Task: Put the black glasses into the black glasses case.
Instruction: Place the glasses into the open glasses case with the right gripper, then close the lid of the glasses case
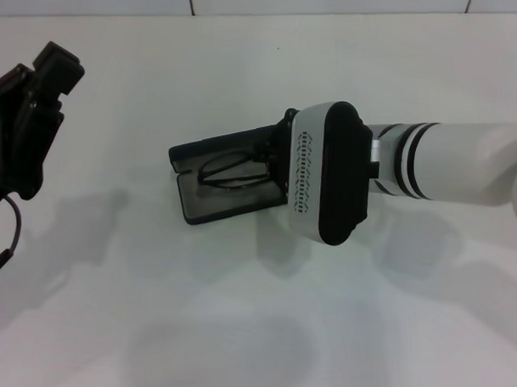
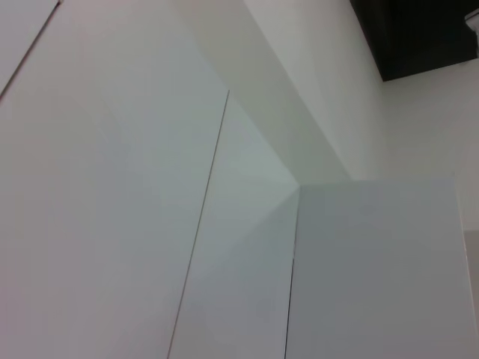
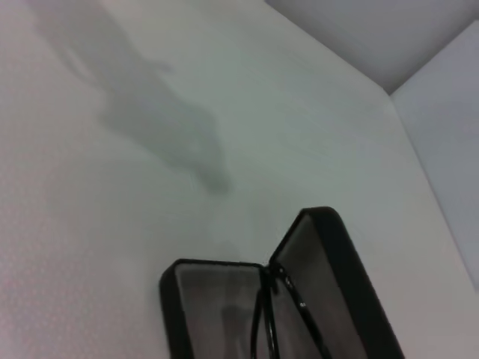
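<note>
The black glasses case [image 1: 209,180] lay open near the middle of the smooth white table [image 1: 246,313], a flat hard shell with rounded corners and a matte grey lining, its two halves spread like a book. Its long axis ran across the head view, tilting slightly up toward the robot's right. Inside it rested the black glasses [image 1: 234,171], thin wire with rounded clear lenses, their width lying along the same axis as the case. In the right wrist view the slim frame [image 3: 278,318] crossed near the hinge line between the two lined halves of the case [image 3: 224,299]. The right gripper [image 1: 284,159] sat at the case's right end, over the frame, mostly hidden behind its glossy white and black wrist housing; whether its fingers were clenched or released could not be told, though they seemed to be at the glasses. The left gripper [image 1: 42,82] hung raised at the far left, well apart from the case, its grasp likewise unreadable.
</note>
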`<state>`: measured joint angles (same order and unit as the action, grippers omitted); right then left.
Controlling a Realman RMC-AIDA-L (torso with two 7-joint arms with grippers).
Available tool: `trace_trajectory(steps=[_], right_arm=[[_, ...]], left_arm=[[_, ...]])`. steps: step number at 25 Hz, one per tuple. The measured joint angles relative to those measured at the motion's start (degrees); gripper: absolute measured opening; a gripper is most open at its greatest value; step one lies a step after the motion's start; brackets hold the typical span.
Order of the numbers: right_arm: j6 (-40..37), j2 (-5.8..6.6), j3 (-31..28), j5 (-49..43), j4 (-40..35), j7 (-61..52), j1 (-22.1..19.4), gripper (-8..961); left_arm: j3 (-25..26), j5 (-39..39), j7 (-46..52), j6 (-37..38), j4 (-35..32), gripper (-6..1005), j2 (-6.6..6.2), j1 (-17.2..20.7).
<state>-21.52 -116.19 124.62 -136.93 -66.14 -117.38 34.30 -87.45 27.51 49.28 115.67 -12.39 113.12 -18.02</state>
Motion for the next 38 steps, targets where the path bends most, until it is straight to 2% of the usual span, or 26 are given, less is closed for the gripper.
trace_trajectory(steps=[18,24,38], right_arm=[[1.31,0.0,1.19,-0.58,-0.04,0.39,-0.59,80],[1.32,0.0,1.18,-0.63,-0.41,0.4,-0.96,167],[0.58,0.0,1.15,-0.72,-4.58,0.49,-5.17,181]], left_arm=[[0.0,0.25,-0.07,-0.01,0.0,90,-0.01,0.54],[0.0,0.4,-0.06,-0.01,0.0,90,-0.01,0.53],[0.0,0.45,-0.06,0.09,0.0,90,-0.01,0.54]])
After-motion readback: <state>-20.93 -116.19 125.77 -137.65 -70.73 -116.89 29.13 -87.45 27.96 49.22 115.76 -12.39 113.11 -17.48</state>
